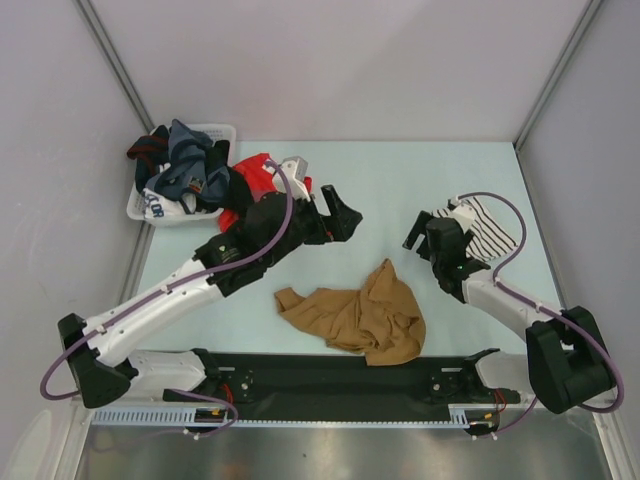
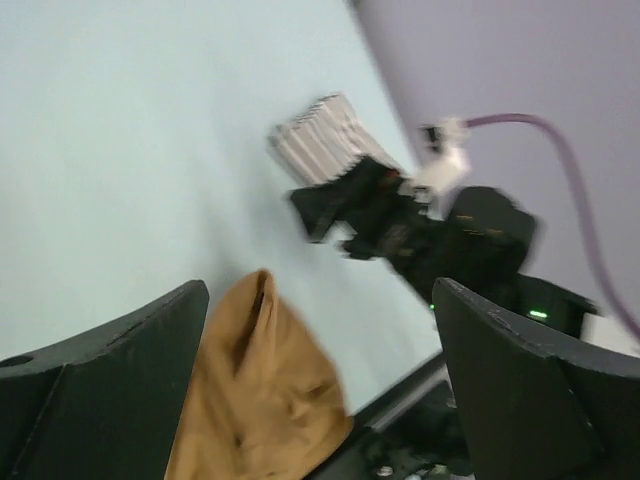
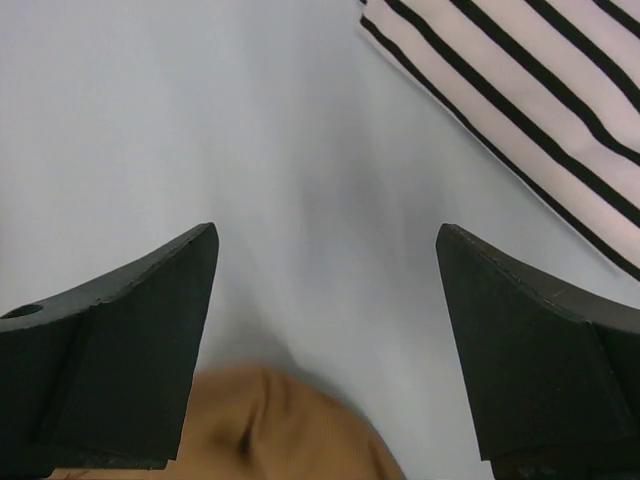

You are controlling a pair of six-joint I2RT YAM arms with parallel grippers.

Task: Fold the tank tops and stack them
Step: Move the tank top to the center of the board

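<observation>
While both arms hang empty, your work, as I judge it, is the crumpled tan-brown cloth tank top (image 1: 355,318), which lies in a heap on the pale blue table (image 1: 400,170) just beyond the arm bases, roughly midway between them. Spread it flat before you fold anything: take two outer edges, one per arm, and draw them apart so the creases fall out, since a fold made on a bunched heap will likely spring open. The left gripper (image 2: 320,300) has its jaws spread wide with nothing between them, beyond the tan top's far edge. The right gripper (image 3: 325,240) is likewise spread and empty, between the tan top and the white tank top with thin black stripes (image 1: 492,228). That one lies near the table's right side and looks folded, so it should serve as the base of the stack. From the overhead view alone you get the tan top's full outline and, at the far left, the white plastic laundry basket (image 1: 138,208) heaped with dark, blue and white clothes (image 1: 190,165). The right wrist view shows cleanly the bare strip of table parting the two tops, which the right arm partly hides from above. The left wrist view, though blurred, shows the striped top's layered edge.
</observation>
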